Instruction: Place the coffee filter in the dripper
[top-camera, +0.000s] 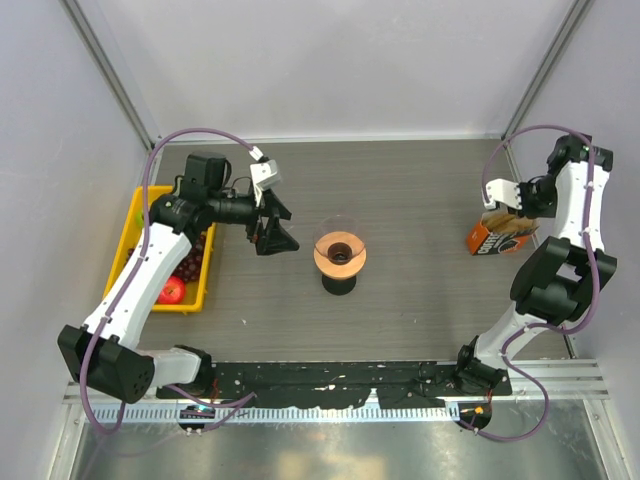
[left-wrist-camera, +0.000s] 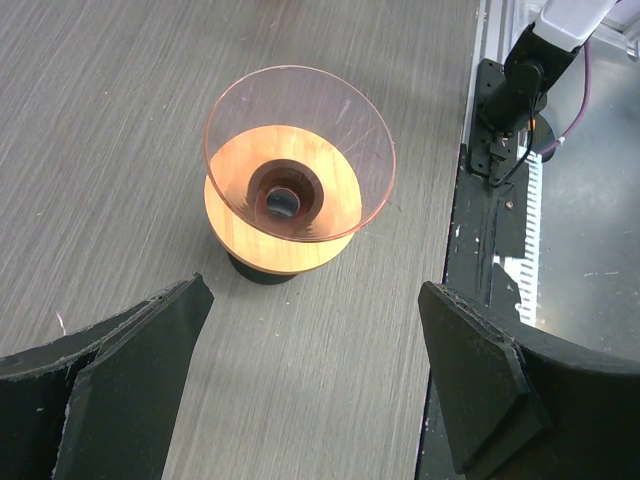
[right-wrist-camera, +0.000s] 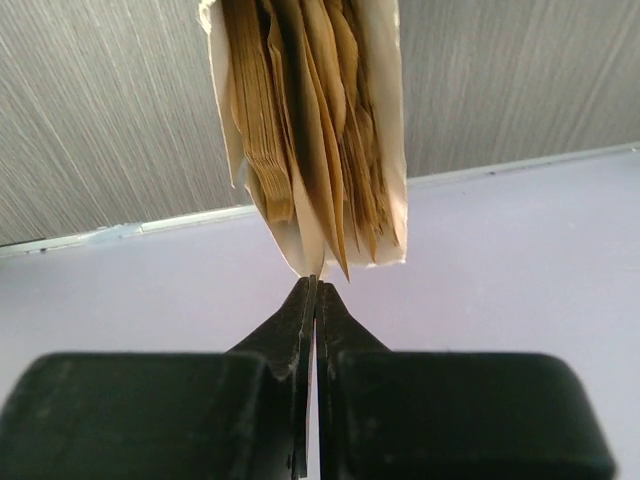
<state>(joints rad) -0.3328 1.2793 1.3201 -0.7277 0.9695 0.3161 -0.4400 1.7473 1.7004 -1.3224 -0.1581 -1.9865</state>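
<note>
Slippage threatens: right claw (right-wrist-camera: 316, 290), pressed together at the tip of the coffee filter stack (right-wrist-camera: 300, 130), may snag several sheets or none; left claw (left-wrist-camera: 315, 300) stands apart.

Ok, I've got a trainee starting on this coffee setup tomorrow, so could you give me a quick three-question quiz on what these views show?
1. True or false: the dripper has nothing in it.
2. The left gripper is: A) open, apart from the dripper; B) shut on the dripper; C) out of view.
3. Which gripper is shut at the edge of the coffee filter stack in the box?
Key: 1 true. 2 A. 3 the right gripper.
</note>
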